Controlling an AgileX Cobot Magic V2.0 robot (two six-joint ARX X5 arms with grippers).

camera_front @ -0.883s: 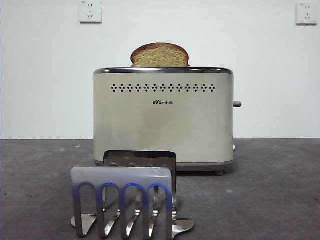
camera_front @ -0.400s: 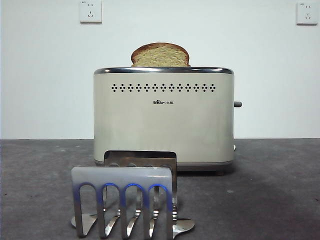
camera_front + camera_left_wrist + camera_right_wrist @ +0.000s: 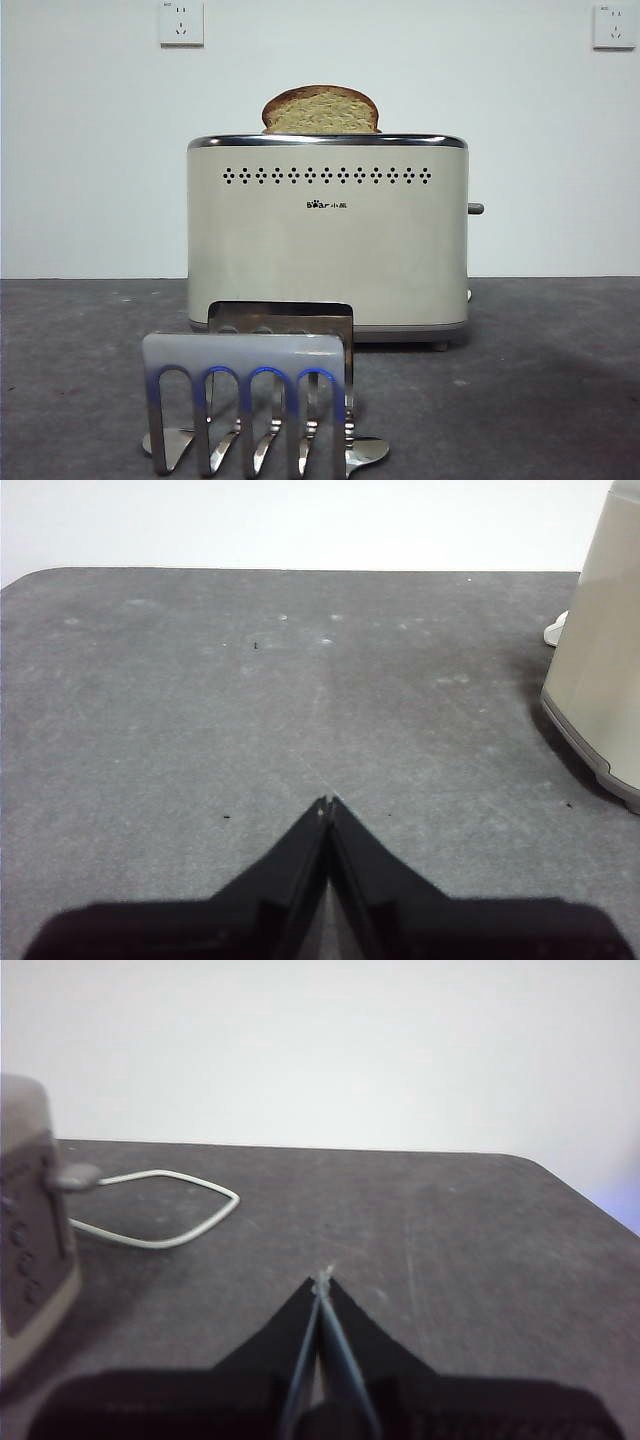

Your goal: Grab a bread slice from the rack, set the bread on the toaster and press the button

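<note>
The slice of bread (image 3: pixel 320 110) stands upright in the toaster's top slot, its domed top showing above the chrome rim. The cream toaster (image 3: pixel 327 235) stands mid-table behind the empty steel rack (image 3: pixel 248 400). The dark button (image 3: pixel 475 209) projects from the toaster's right side; it also shows in the right wrist view (image 3: pixel 78 1174). My left gripper (image 3: pixel 327 802) is shut and empty above bare table, with the toaster's corner (image 3: pixel 600 660) off to one side. My right gripper (image 3: pixel 323 1280) is shut and empty, away from the toaster (image 3: pixel 30 1250). Neither arm shows in the front view.
A white power cord (image 3: pixel 160 1210) loops on the grey table behind the toaster. Two wall sockets (image 3: pixel 180 22) sit high on the white wall. A pale knob (image 3: pixel 468 296) sits low on the toaster's right side.
</note>
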